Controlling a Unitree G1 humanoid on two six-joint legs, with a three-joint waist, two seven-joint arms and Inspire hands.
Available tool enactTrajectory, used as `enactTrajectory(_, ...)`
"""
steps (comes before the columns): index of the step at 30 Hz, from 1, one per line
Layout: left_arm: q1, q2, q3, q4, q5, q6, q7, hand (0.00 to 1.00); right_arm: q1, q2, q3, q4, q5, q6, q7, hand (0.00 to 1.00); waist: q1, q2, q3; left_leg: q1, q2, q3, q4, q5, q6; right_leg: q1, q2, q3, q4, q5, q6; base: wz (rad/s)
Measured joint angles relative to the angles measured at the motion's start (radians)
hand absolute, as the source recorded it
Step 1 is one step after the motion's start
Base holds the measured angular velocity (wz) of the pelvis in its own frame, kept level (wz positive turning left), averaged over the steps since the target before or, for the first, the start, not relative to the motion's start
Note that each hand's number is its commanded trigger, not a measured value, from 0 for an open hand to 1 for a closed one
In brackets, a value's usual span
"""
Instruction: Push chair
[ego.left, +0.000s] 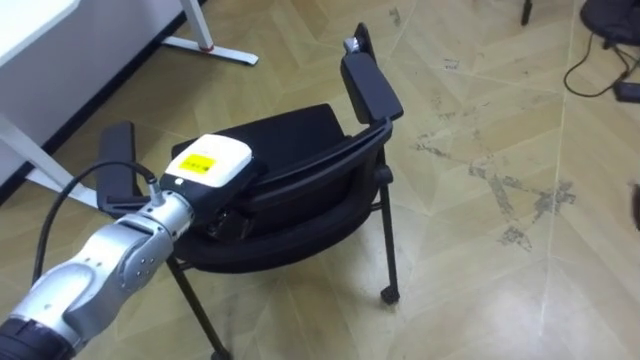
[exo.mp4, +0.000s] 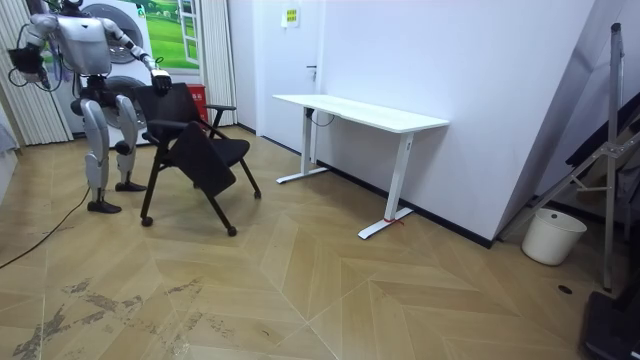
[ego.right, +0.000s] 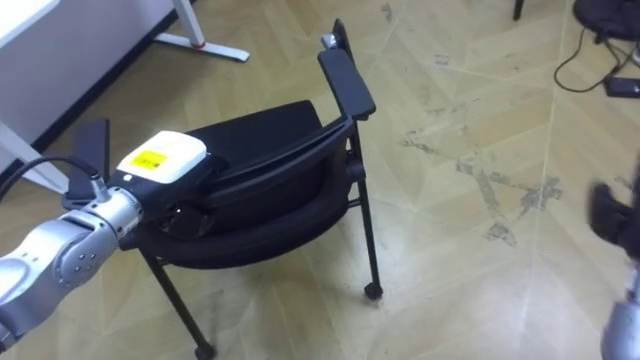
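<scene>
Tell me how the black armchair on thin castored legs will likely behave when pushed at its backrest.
The black armchair will probably roll rather than scrape: small castors end its thin legs on the smooth wooden floor. Its slim frame suggests it is light. With the left hand high on the backrest, a hard shove might tip or swing it.
</scene>
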Motion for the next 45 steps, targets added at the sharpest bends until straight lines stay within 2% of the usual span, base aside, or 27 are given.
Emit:
enactTrajectory(3,-0.001,0.003,0.000,0.000,0.001,-0.011,-0.003,1.00,-0.037,-0.025,0.048,-0.073,0.007,0.005,0.044,0.00,0.011,-0.005,0.0034,0.009,0.000,0.007,-0.005,0.000,0.000,0.001,0.000,0.001,0.003,0.000,0.000,-0.08)
enactTrajectory(6,-0.005,0.006,0.000,-0.001,0.001,-0.026,-0.003,1.00,-0.047,-0.056,0.097,-0.128,0.023,0.003,0.082,0.00,0.025,-0.012,0.0082,0.011,0.000,0.008,-0.007,0.000,0.000,0.003,0.000,0.000,0.003,0.000,0.000,0.00)
enactTrajectory(9,-0.009,0.006,0.000,-0.002,0.001,-0.036,-0.003,1.00,-0.052,-0.069,0.121,-0.154,0.045,-0.003,0.113,0.00,0.037,-0.015,0.0108,0.015,0.001,0.009,-0.013,0.000,0.000,0.004,0.001,0.000,0.003,0.000,0.000,0.00)
enactTrajectory(11,-0.018,0.010,0.000,-0.002,0.001,-0.050,-0.004,1.00,-0.059,-0.087,0.146,-0.176,0.047,-0.001,0.154,0.00,0.045,-0.023,0.0156,0.016,0.001,0.010,-0.014,0.000,0.000,0.003,0.003,0.004,0.003,0.000,0.000,0.00)
enactTrajectory(12,-0.020,0.011,0.000,-0.002,0.000,-0.053,-0.004,1.00,-0.059,-0.099,0.160,-0.198,0.049,-0.003,0.175,0.00,0.058,-0.023,0.0162,0.016,0.001,0.010,-0.015,0.000,0.000,0.003,0.003,0.004,0.003,0.000,0.000,-0.05)
enactTrajectory(17,-0.022,0.010,-0.003,-0.007,0.000,-0.062,-0.004,1.00,-0.074,-0.145,0.256,-0.265,0.051,-0.011,0.236,0.00,0.080,-0.027,0.0185,0.020,0.005,0.008,-0.019,0.000,0.000,0.003,0.008,0.005,0.001,0.000,-0.001,-0.01)
enactTrajectory(22,-0.027,0.012,-0.025,-0.015,0.003,-0.069,-0.001,1.00,-0.096,-0.150,0.351,-0.254,0.067,0.000,0.349,0.00,0.108,-0.028,0.0194,0.038,0.005,0.006,-0.033,0.000,0.000,0.014,0.009,0.001,0.001,0.000,-0.001,0.00)
enactTrajectory(26,-0.028,0.012,-0.030,-0.032,0.005,-0.076,-0.002,1.00,-0.139,-0.149,0.436,-0.254,0.118,0.009,0.493,0.00,0.126,-0.040,0.0272,0.043,0.005,0.003,-0.036,0.000,0.000,0.021,0.009,-0.006,0.001,0.000,-0.001,0.01)
enactTrajectory(28,-0.029,0.012,-0.030,-0.042,0.017,-0.079,-0.005,1.00,-0.158,-0.148,0.466,-0.255,0.127,0.018,0.545,0.00,0.143,-0.044,0.0285,0.043,0.005,0.004,-0.036,0.000,0.000,0.019,0.009,-0.009,0.001,0.000,-0.001,0.00)
enactTrajectory(34,-0.030,0.009,-0.031,-0.080,0.054,-0.095,-0.033,1.00,-0.165,-0.151,0.502,-0.261,0.123,0.028,0.697,0.00,0.174,-0.053,0.0256,0.043,0.007,-0.008,-0.037,0.000,0.000,0.023,0.009,-0.026,0.001,0.000,-0.001,0.03)
enactTrajectory(39,-0.030,0.008,-0.047,-0.080,0.060,-0.119,-0.039,1.00,-0.165,-0.157,0.597,-0.256,0.129,0.027,0.817,0.00,0.190,-0.055,0.0254,0.066,0.008,-0.031,-0.039,0.000,0.000,0.051,0.009,-0.047,0.002,0.000,-0.001,0.07)
enactTrajectory(45,-0.030,0.005,-0.059,-0.081,0.063,-0.145,-0.044,1.00,-0.166,-0.164,0.626,-0.243,0.172,0.027,0.899,0.00,0.203,-0.055,0.0254,0.080,0.008,-0.063,-0.040,0.000,0.000,0.069,0.006,-0.072,0.011,0.000,-0.001,0.13)
